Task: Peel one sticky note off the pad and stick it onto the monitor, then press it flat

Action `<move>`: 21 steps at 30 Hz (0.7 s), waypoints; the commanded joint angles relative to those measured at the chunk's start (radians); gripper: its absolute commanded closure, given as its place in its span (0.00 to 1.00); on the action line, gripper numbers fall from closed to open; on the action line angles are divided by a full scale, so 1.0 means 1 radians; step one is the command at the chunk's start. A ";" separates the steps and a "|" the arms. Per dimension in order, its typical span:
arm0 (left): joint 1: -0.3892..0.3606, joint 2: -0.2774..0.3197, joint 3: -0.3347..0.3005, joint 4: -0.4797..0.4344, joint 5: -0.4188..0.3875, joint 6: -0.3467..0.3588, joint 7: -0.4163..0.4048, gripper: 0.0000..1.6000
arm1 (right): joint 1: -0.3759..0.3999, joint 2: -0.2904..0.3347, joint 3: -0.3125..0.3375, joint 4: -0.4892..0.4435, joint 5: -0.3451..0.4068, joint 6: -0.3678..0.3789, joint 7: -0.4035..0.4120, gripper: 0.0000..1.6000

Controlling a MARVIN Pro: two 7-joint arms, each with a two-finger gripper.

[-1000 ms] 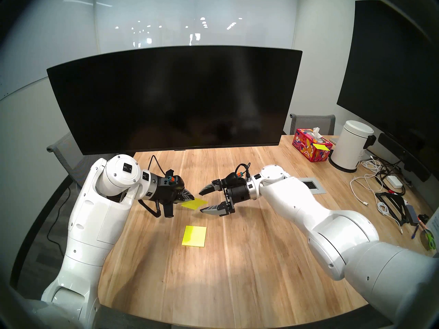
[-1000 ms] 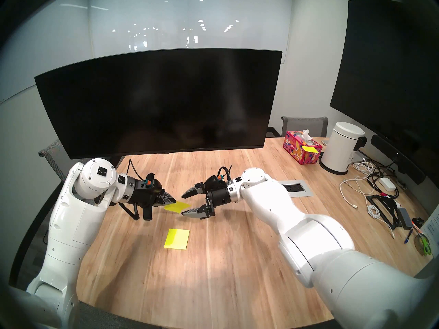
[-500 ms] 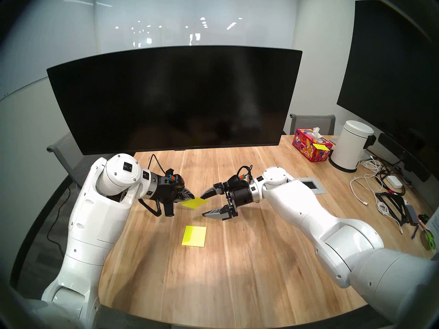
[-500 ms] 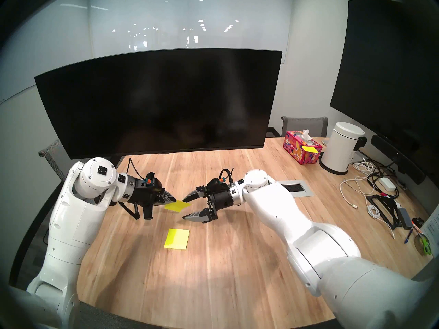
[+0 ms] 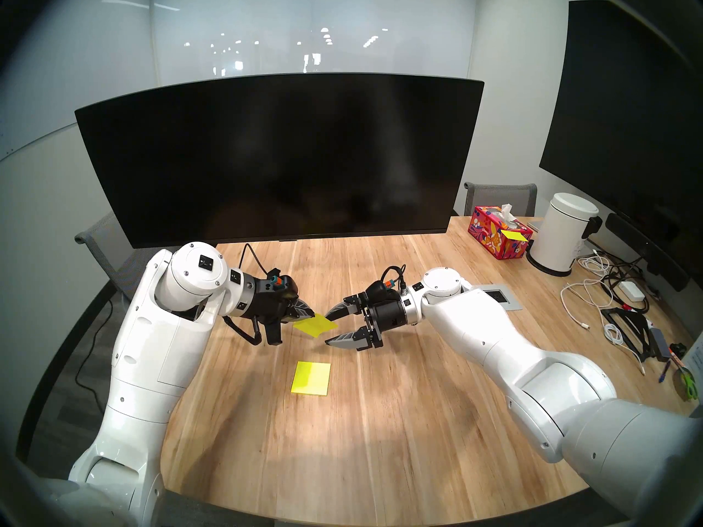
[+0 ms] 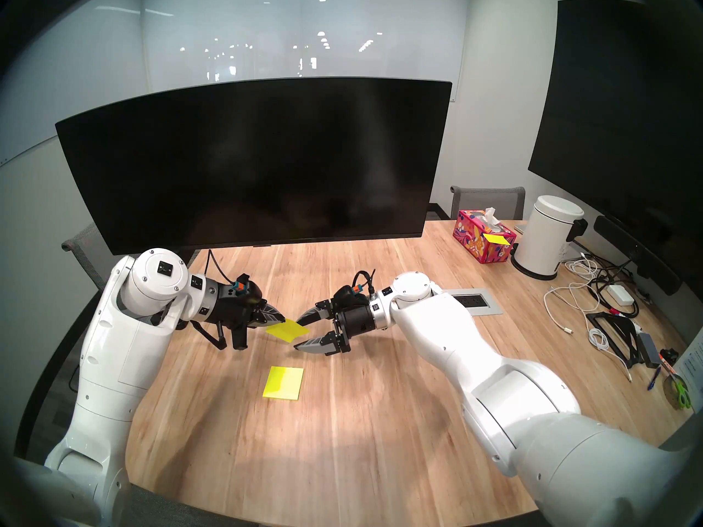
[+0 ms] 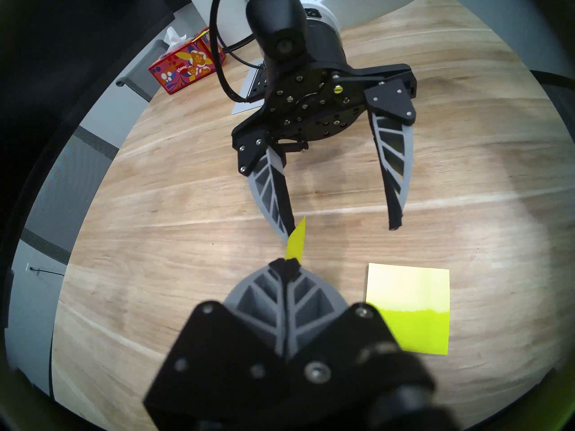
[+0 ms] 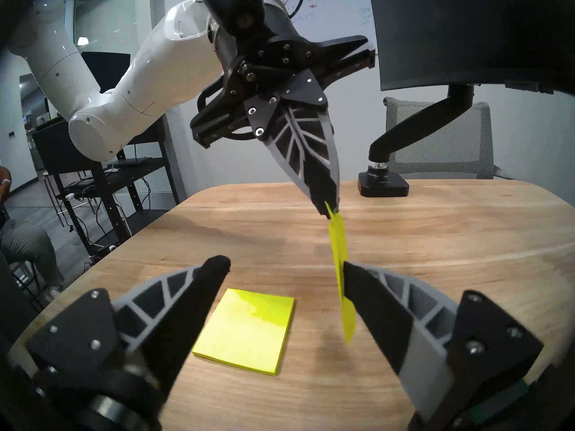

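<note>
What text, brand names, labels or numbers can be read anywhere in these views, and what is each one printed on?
"Kleenex": on the side of the floral tissue box, small, just legible in the left wrist view.
Whiteboard scribbles behind the left arm: too blurred to read.
Paper sheet at the table's right edge: print too small.
Nothing else is readable.

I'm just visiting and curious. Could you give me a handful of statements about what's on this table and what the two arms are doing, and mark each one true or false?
1. The left pincer is pinching a loose sticky note in the air. True.
2. The right pincer is clamped shut on the pad. False: it is open, and the pad lies untouched on the table.
3. A sticky note is already stuck on the monitor. False: its screen is bare.
4. A tissue box stands beside a white bin. True.
5. The pad lies nearer the robot than the held note. True.
</note>
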 commanded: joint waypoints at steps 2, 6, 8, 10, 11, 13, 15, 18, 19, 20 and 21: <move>-0.017 -0.011 -0.002 -0.018 -0.005 0.002 0.004 1.00 | 0.008 -0.006 0.001 -0.016 0.008 -0.006 -0.001 0.55; -0.018 -0.012 -0.003 -0.020 -0.005 0.003 0.004 1.00 | 0.009 -0.006 0.002 -0.014 0.008 -0.007 -0.001 0.64; -0.020 -0.013 -0.004 -0.020 -0.006 0.004 0.004 1.00 | 0.009 -0.006 0.002 -0.015 0.008 -0.006 -0.001 0.66; -0.022 -0.014 -0.005 -0.018 -0.007 0.006 0.005 1.00 | 0.009 -0.006 0.001 -0.013 0.007 -0.007 -0.001 0.69; -0.025 -0.015 -0.007 -0.019 -0.009 0.008 0.003 1.00 | 0.009 -0.006 0.001 -0.013 0.007 -0.006 -0.001 0.70; -0.026 -0.016 -0.009 -0.020 -0.011 0.012 0.002 1.00 | 0.009 -0.006 0.001 -0.012 0.006 -0.005 -0.001 0.73; -0.027 -0.016 -0.010 -0.022 -0.012 0.015 0.001 1.00 | 0.006 -0.005 0.001 -0.018 0.003 -0.001 -0.001 0.82; -0.027 -0.015 -0.012 -0.024 -0.014 0.019 0.000 1.00 | 0.004 -0.002 0.000 -0.024 -0.001 -0.006 -0.001 1.00; -0.027 -0.016 -0.014 -0.025 -0.015 0.020 0.001 1.00 | 0.000 0.001 0.001 -0.032 -0.003 -0.001 -0.004 1.00; -0.027 -0.016 -0.015 -0.025 -0.015 0.022 0.001 1.00 | 0.000 0.002 0.002 -0.033 -0.002 -0.001 -0.004 1.00; -0.028 -0.017 -0.016 -0.025 -0.017 0.024 0.001 1.00 | -0.002 0.004 0.003 -0.036 -0.002 0.001 -0.007 1.00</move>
